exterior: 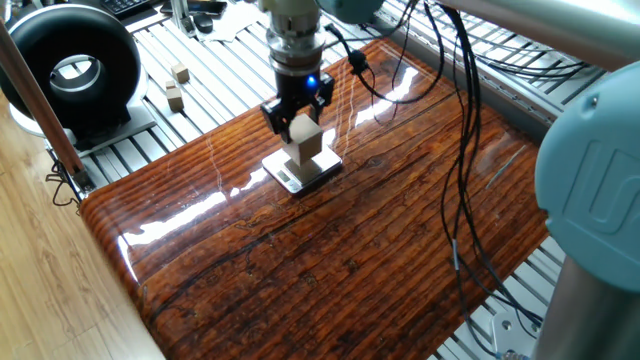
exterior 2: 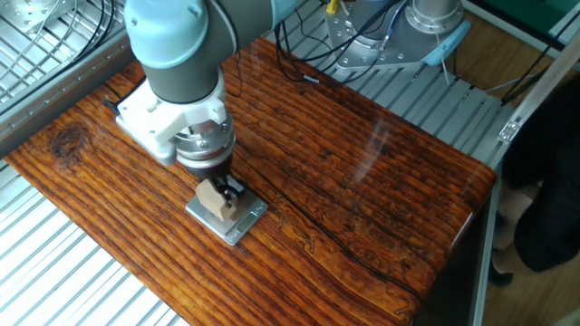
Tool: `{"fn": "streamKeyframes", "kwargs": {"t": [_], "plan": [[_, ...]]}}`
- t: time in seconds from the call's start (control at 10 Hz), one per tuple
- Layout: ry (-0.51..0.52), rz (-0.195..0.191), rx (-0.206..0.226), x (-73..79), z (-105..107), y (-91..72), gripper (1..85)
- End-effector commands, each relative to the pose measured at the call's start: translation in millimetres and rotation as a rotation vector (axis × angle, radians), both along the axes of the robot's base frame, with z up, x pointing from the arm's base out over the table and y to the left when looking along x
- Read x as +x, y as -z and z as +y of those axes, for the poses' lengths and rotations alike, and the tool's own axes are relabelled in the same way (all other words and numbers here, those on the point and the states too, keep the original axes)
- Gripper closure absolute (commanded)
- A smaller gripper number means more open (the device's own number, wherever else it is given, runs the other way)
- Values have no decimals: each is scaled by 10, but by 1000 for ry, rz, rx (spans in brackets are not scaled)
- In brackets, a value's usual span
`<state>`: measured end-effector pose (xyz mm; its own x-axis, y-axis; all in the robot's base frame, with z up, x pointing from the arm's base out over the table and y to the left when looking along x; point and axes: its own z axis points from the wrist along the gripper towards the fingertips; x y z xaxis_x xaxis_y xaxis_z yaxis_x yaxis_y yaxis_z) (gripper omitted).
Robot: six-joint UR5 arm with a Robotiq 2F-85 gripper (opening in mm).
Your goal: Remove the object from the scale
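Tool (exterior: 297,116) clamped on the pale wooden block (exterior: 304,141) from both sides, block held just clear above the silver scale (exterior: 301,171) directly beneath the tool, scale flat on the glossy wooden bench (exterior: 350,240), two small cubes (exterior: 177,85) well behind the tool.

Bare wooden tabletop (exterior: 330,250) spreads from the scale (exterior: 302,169) toward 3 and 6 o'clock; hanging cables (exterior: 462,150) cross at 3; two small cubes (exterior: 177,86) lie off the board near 10.

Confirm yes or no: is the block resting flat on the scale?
No, the gripper holds the block lifted, a gap showing above the scale.
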<state>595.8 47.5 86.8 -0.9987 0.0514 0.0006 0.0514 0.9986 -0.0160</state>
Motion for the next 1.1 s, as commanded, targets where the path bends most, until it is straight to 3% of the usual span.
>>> {"fn": "streamKeyframes", "kwargs": {"t": [0.0,0.2,0.5,0.7,1.0], "plan": [[4,-17,28,70,396,-251,500],[49,-35,44,93,700,-285,503],[81,-41,57,83,905,-346,503],[115,-67,91,145,1069,-240,500],[146,-103,93,142,1290,37,500]]}}
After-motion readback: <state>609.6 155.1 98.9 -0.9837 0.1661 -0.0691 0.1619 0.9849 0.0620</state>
